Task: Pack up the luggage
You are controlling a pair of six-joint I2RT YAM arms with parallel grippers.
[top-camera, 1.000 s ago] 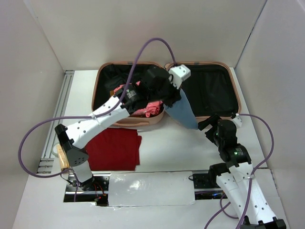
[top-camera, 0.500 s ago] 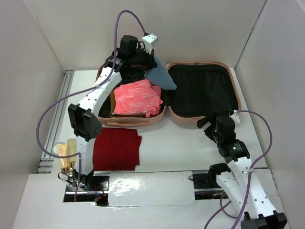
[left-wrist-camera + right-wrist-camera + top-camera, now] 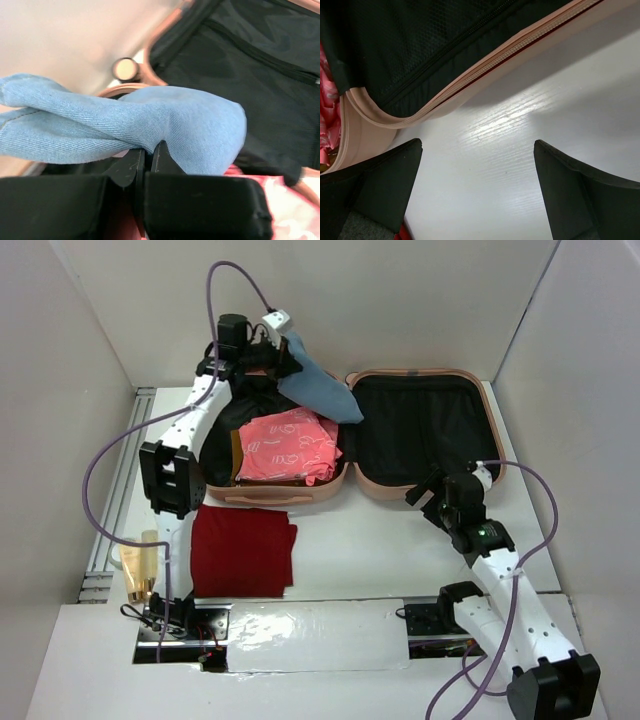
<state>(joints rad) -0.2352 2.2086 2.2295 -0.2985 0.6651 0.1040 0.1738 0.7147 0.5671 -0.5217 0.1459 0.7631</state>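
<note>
- Luggage (image 3: 290, 496): lying open across upper centre, pink clothing (image 3: 290, 445) sitting in its left half.
- Left gripper (image 3: 283, 352): clamping blue cloth (image 3: 322, 392), upper left.
- Right gripper (image 3: 428, 498): gaping wide, gripping nothing, lower right.

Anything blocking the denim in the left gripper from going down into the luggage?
Nothing visible. The left gripper is shut on the denim cloth, which hangs over the far edge of the left half of the luggage. Only the pink garment and a brown item under it lie below, inside that half.
</note>
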